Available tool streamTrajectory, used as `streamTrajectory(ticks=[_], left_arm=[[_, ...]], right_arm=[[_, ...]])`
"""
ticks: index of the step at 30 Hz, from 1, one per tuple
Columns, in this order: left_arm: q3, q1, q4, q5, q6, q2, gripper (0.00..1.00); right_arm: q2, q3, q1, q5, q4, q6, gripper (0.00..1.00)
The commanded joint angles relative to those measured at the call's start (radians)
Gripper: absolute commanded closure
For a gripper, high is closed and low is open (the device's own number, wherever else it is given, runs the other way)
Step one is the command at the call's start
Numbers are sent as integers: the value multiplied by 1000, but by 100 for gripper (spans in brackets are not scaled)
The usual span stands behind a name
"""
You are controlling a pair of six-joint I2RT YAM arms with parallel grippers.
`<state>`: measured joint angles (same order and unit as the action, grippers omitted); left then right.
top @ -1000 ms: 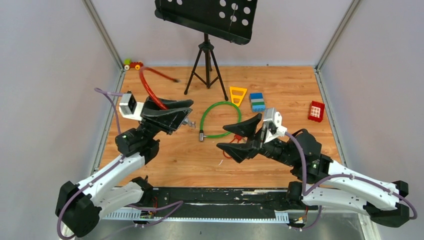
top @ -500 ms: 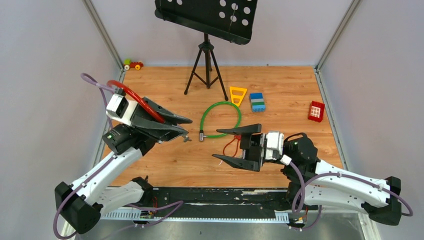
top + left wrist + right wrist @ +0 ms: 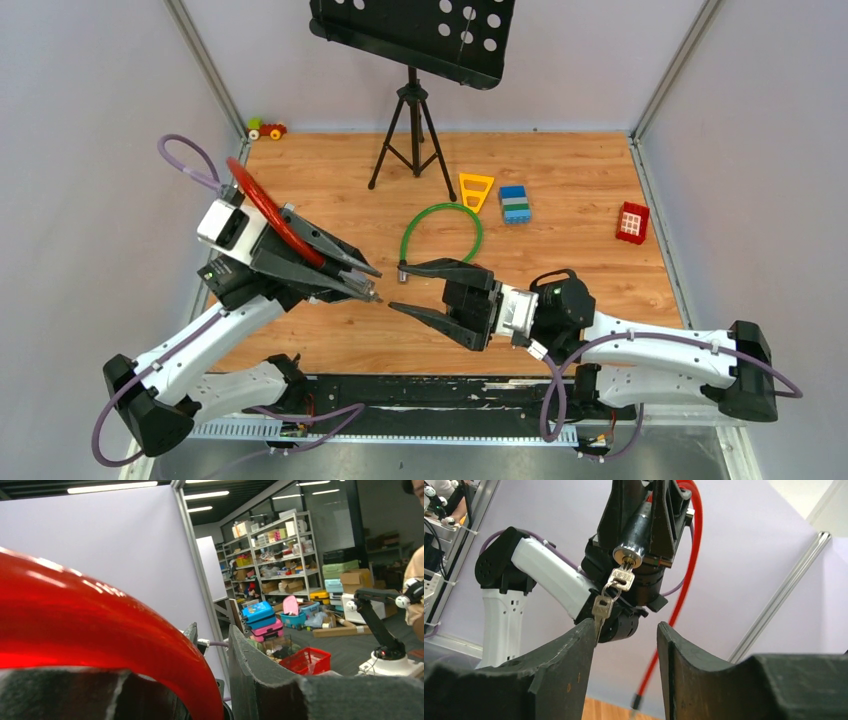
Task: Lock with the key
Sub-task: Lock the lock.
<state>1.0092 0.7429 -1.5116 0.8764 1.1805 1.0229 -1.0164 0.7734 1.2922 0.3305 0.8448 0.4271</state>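
Facing each other above a wooden surface (image 3: 580, 170), two robot arms are shown from overhead. The left gripper (image 3: 376, 286) is raised off the surface, and its jaws are clamped on a red cable lock (image 3: 268, 213), whose thick red cable arches back over the wrist. From the left wrist, that cable is seen as a large red blur close to the lens. In the right wrist view, the silver lock barrel (image 3: 631, 539) is gripped between the left arm's dark jaws, with its end turned toward the camera. The key (image 3: 622, 576) is seated in the barrel's keyhole. A second key (image 3: 601, 607) hangs below it from a small ring, and its tip is seen against the edge of one right finger (image 3: 569, 670); whether they touch cannot be told. The right gripper (image 3: 400, 288) is held just beside the left one, tip to tip, with its jaws spread wide and nothing held between them. A looped green cable (image 3: 441, 206) lies on the surface beyond the two grippers. Farther back stand a yellow triangle (image 3: 476, 188), a blue and green block (image 3: 515, 203), a red block (image 3: 631, 221) and a black tripod stand (image 3: 410, 130).
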Motion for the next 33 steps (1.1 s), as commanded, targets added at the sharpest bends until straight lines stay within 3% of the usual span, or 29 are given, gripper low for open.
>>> streamTrajectory(ticks=[1, 7, 15, 19, 23, 27, 33], left_arm=[[60, 47, -93, 66, -81, -18, 100], [33, 67, -93, 80, -173, -36, 100], [-10, 67, -84, -20, -261, -38, 100], [-39, 67, 120, -63, -415, -82, 100], [-74, 67, 164, -85, -504, -125, 100], [-89, 67, 165, -89, -499, -133, 100], [-84, 67, 81, -64, -431, -107, 100]], right_arm=[[-23, 88, 44, 2, 58, 113, 49], [-48, 102, 111, -36, 78, 204, 48], [-69, 114, 136, -105, 76, 235, 49], [-47, 102, 140, -150, 63, 248, 48], [-26, 109, 141, -153, 18, 253, 44], [-33, 147, 142, -114, -28, 224, 38], [-101, 231, 141, -145, -111, 170, 37]])
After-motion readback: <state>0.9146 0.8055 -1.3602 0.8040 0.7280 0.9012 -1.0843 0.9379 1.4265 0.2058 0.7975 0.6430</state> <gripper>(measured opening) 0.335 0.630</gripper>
